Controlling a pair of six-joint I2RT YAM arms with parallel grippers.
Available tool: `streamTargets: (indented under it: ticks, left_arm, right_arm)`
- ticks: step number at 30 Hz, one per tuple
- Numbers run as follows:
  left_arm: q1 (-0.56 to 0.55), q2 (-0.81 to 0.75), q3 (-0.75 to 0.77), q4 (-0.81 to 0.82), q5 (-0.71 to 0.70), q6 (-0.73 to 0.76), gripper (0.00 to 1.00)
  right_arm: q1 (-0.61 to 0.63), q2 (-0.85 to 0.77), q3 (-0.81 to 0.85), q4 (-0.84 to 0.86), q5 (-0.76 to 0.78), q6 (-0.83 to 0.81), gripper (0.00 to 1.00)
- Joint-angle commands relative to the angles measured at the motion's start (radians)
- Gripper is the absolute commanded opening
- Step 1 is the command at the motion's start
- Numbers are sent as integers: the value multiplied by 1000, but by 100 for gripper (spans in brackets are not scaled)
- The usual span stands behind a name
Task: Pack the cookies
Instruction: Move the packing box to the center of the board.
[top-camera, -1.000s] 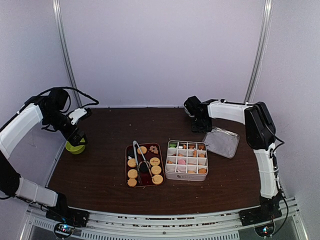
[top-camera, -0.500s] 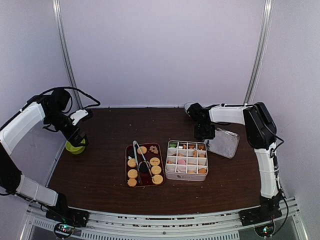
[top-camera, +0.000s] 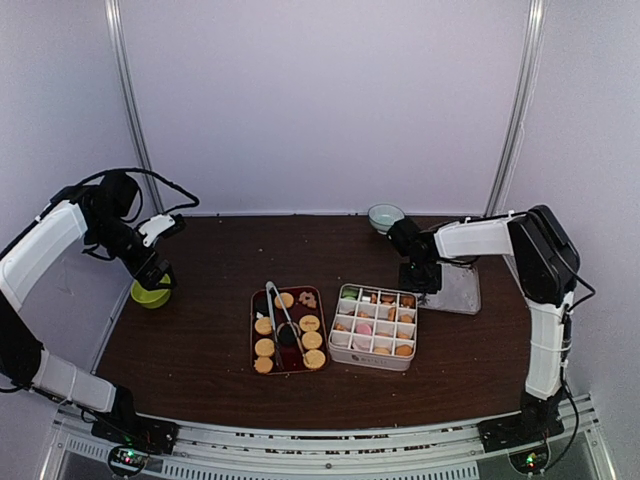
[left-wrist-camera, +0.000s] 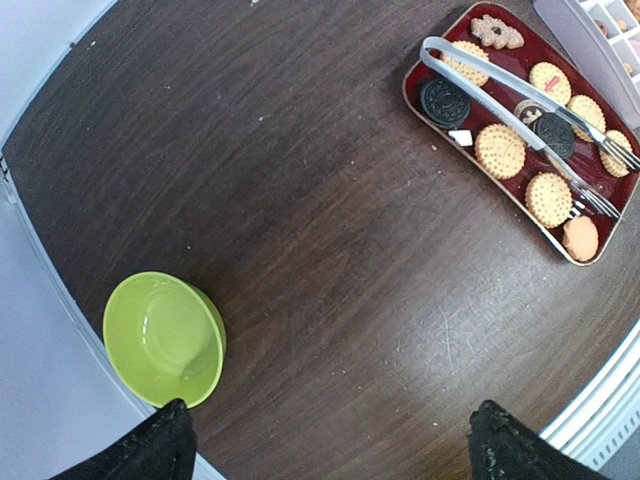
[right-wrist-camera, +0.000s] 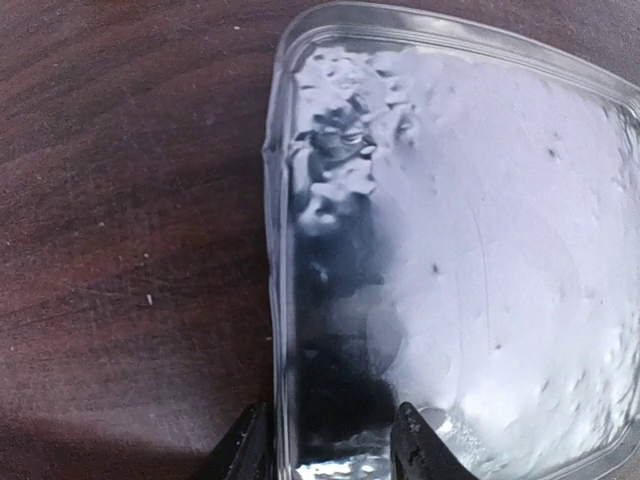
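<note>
Round golden and dark cookies (top-camera: 311, 323) lie on a dark red tray (top-camera: 253, 300) at mid-table, with metal tongs (top-camera: 280, 318) across them. More cookies (top-camera: 365, 325) fill a white divided box (top-camera: 372, 352) beside it. My right gripper (top-camera: 421, 283) is down at the left edge of a clear plastic lid (top-camera: 458, 290). In the right wrist view its jaws (right-wrist-camera: 330, 445) straddle the rim of the lid (right-wrist-camera: 480, 250), one finger outside, one inside, with a gap showing. My left gripper (left-wrist-camera: 335, 450) hangs wide open above bare table, holding nothing, with the cookies (left-wrist-camera: 500, 150) off to its right.
A lime green bowl (top-camera: 150, 295) sits at the table's left edge, under my left gripper (top-camera: 158, 272); the bowl (left-wrist-camera: 160, 335) also shows in the left wrist view. A pale bowl (top-camera: 385, 215) stands at the back, behind the right arm.
My right gripper came forward and down from the back of the table onto the lid's left edge, its jaws narrowing. The pale bowl behind it is now uncovered. The left arm barely moved.
</note>
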Motion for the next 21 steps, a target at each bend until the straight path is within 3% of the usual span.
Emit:
streamTargets:
  ticks: [1, 6, 12, 21]
  left_arm:
    - [7, -7, 31, -13, 40, 11, 98]
    - [8, -7, 34, -13, 52, 12, 98]
    - [7, -7, 23, -11, 58, 17, 98]
    - [7, 10, 41, -17, 78, 10, 97]
  right_arm:
    - [12, -21, -145, -7, -54, 20, 40]
    - [19, -100, -262, 57, -74, 43, 37]
    - [44, -199, -357, 88, -64, 71, 25]
    - [29, -87, -148, -8, -12, 9, 14]
